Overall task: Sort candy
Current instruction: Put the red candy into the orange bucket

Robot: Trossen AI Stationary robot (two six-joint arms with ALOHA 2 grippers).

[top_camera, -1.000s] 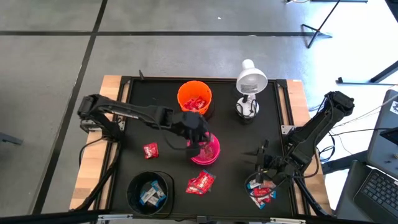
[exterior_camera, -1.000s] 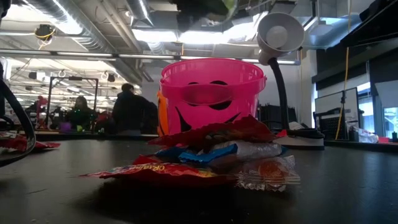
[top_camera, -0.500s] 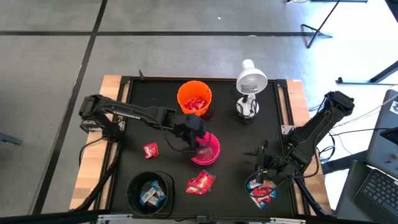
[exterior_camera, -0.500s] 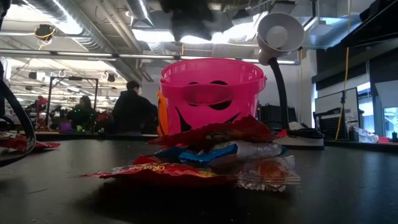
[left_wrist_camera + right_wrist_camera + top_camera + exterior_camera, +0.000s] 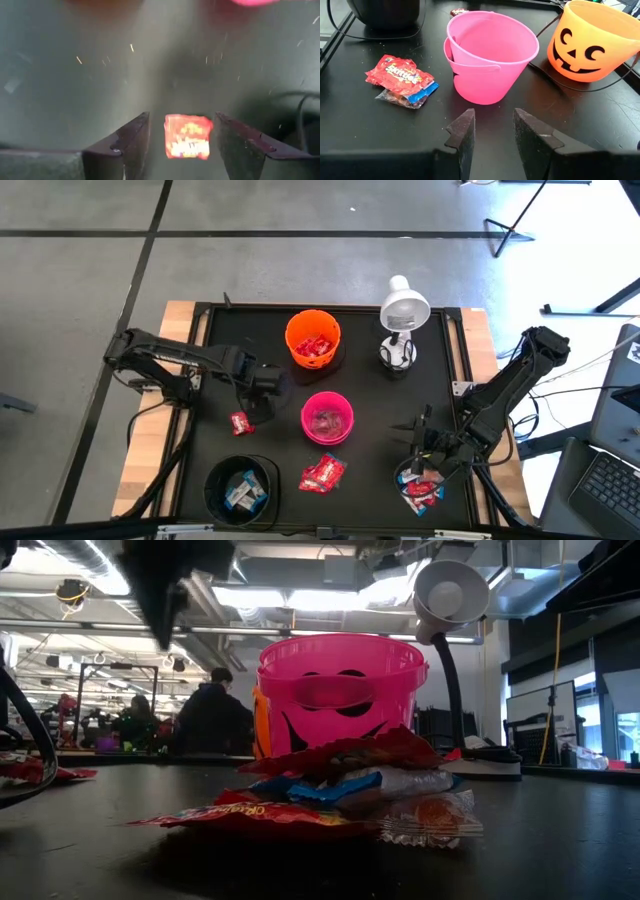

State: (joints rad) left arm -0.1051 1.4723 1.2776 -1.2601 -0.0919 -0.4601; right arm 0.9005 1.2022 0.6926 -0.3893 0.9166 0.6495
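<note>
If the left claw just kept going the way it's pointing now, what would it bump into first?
Most likely the single red candy on the black table. The left gripper is open, and the wrapper sits framed between its fingers, still beyond them. How far beyond is hard to judge.

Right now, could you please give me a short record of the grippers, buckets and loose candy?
left gripper: open, above a single red candy
right gripper: open, empty, beside a candy pile
orange bucket: holds red candy
pink bucket: a few pinkish sweets
black bucket: blue-and-white candy
loose pile: in front of pink bucket
</note>
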